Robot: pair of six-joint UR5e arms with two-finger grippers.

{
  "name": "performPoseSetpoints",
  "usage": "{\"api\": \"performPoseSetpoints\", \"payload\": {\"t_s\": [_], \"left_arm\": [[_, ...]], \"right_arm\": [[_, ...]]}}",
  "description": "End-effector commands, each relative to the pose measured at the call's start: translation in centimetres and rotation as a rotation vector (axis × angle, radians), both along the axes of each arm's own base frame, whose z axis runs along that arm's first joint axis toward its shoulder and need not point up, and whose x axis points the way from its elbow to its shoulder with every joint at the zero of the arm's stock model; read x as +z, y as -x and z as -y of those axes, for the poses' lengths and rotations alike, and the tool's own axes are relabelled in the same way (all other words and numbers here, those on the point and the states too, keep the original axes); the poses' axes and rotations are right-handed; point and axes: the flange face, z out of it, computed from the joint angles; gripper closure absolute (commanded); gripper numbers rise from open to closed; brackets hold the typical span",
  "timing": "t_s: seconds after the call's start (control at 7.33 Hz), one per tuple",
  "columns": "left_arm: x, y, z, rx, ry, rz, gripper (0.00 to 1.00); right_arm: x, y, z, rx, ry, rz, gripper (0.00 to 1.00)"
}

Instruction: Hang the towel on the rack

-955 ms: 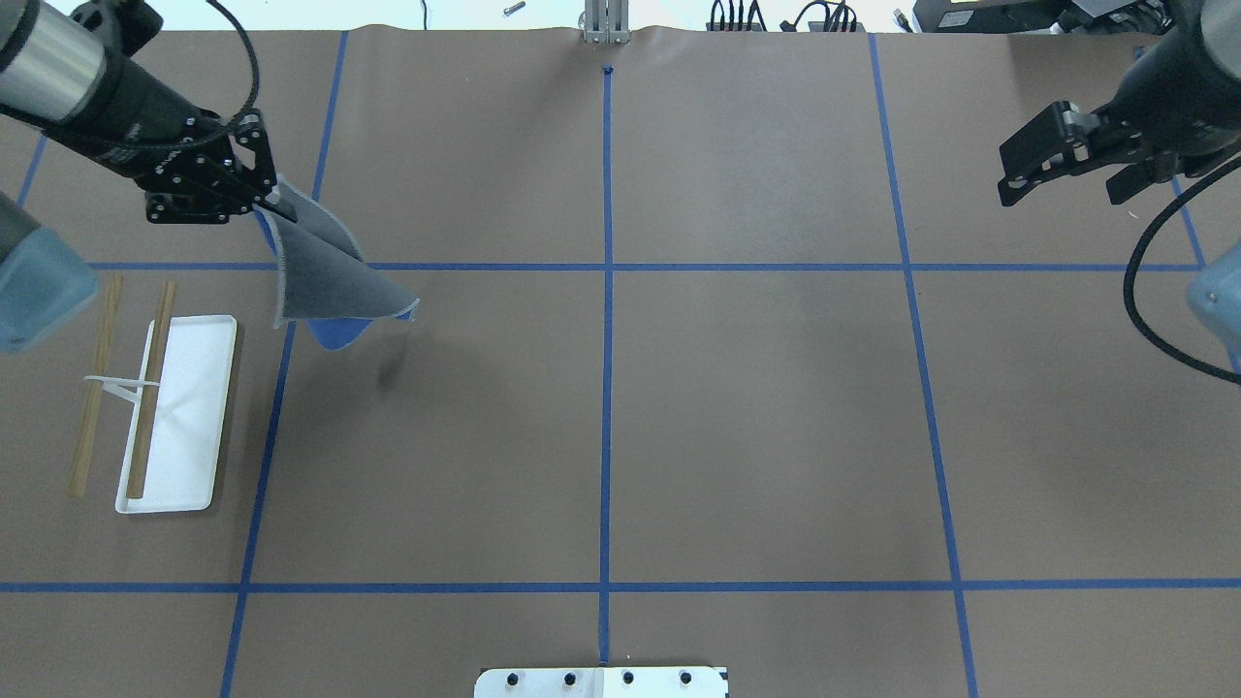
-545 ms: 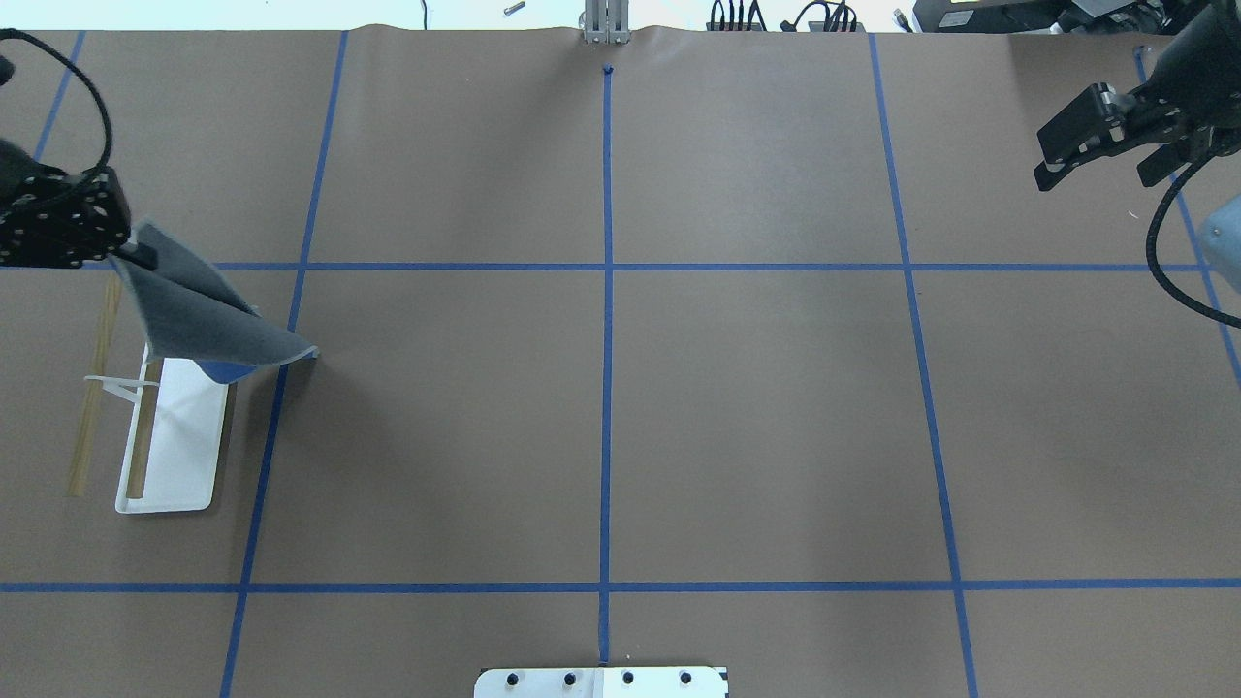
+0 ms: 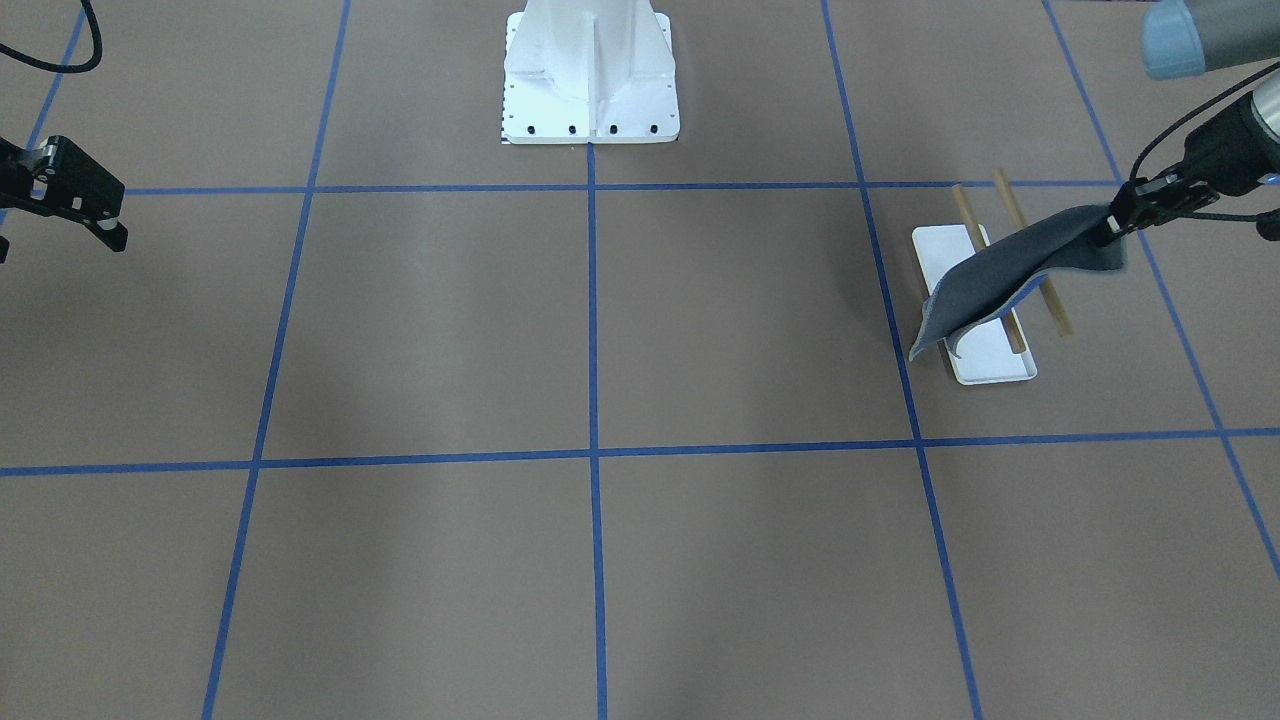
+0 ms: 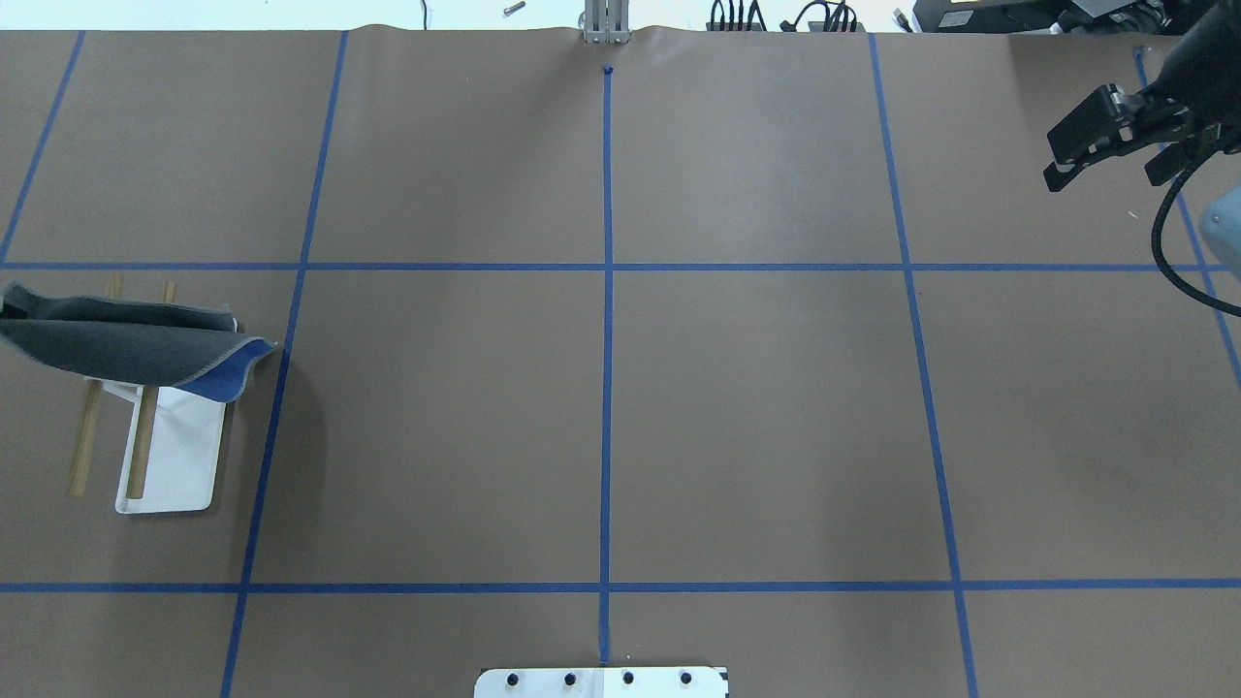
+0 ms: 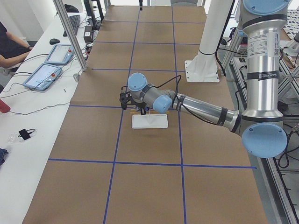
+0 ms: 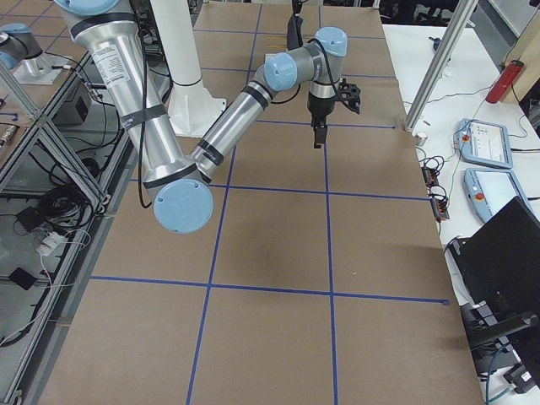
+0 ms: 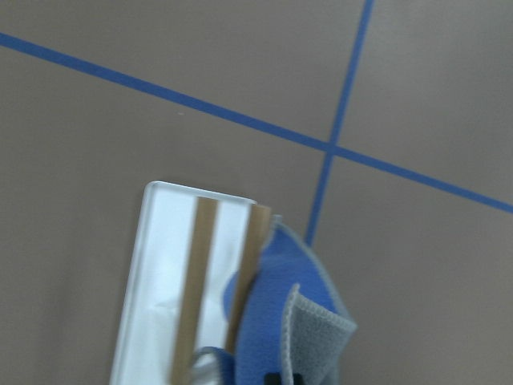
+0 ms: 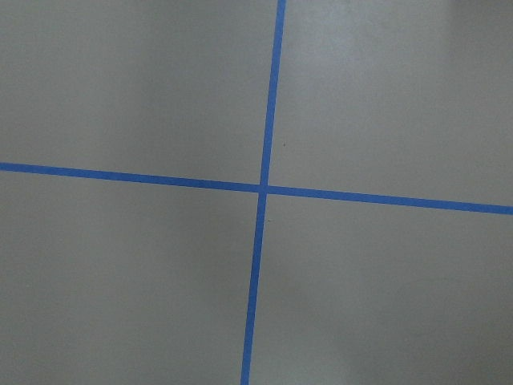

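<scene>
The towel (image 4: 116, 341) is dark grey on top, with a blue underside corner (image 4: 228, 378). It stretches across the far ends of the rack's two wooden rods (image 4: 143, 446). My left gripper (image 3: 1112, 226) is shut on the towel's (image 3: 1000, 278) outer end, beyond the outer rod; it is off the left edge of the overhead view. The towel's free end hangs past the rack's white tray (image 3: 992, 366). The left wrist view shows the blue side (image 7: 280, 297) beside the rods (image 7: 204, 273). I cannot tell if the towel rests on the rods. My right gripper (image 4: 1105, 176) is open and empty, far away.
Brown paper with blue tape grid lines (image 4: 607, 291) covers the table. The white bolted robot pedestal (image 3: 590, 80) stands at the middle of the robot's side. The right wrist view shows only bare paper and a tape crossing (image 8: 263, 188).
My left gripper has carried the towel left and toward the robot, from beside the rack to across its rods, and has left the overhead view. The right gripper drew back to the far right.
</scene>
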Motion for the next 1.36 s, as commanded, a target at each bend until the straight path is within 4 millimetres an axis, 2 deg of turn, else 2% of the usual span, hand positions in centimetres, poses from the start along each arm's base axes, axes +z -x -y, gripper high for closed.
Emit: {"api": "performPoseSetpoints", "payload": {"t_s": [0.0, 0.27, 0.55, 0.68, 0.82, 1.09, 1.23], "left_arm": [[3.4, 0.6, -1.1, 0.043, -0.018, 0.028, 1.00], [5.6, 1.0, -0.8, 0.048, -0.066, 0.105, 1.00], [6.0, 1.0, -1.0, 0.049, -0.062, 0.113, 1.00], [6.0, 1.0, -1.0, 0.050, -0.062, 0.113, 0.84], [5.9, 0.9, -1.0, 0.054, -0.081, 0.109, 0.02], [5.9, 1.1, -0.1, 0.028, -0.132, 0.170, 0.01], [6.4, 1.7, 0.7, 0.014, -0.212, 0.277, 0.01]], "right_arm": [[0.4, -0.3, 0.1, 0.008, 0.004, -0.005, 0.00], [0.5, -0.4, -0.1, 0.007, 0.005, -0.003, 0.00], [0.7, -0.4, 0.0, 0.009, 0.009, -0.006, 0.00], [0.7, -0.4, -0.1, 0.008, 0.008, -0.004, 0.00], [0.7, -0.4, -0.1, 0.008, 0.010, -0.005, 0.00], [0.6, -0.7, -0.5, 0.015, -0.009, -0.013, 0.00], [2.0, -0.8, -0.6, 0.020, 0.016, -0.029, 0.00]]}}
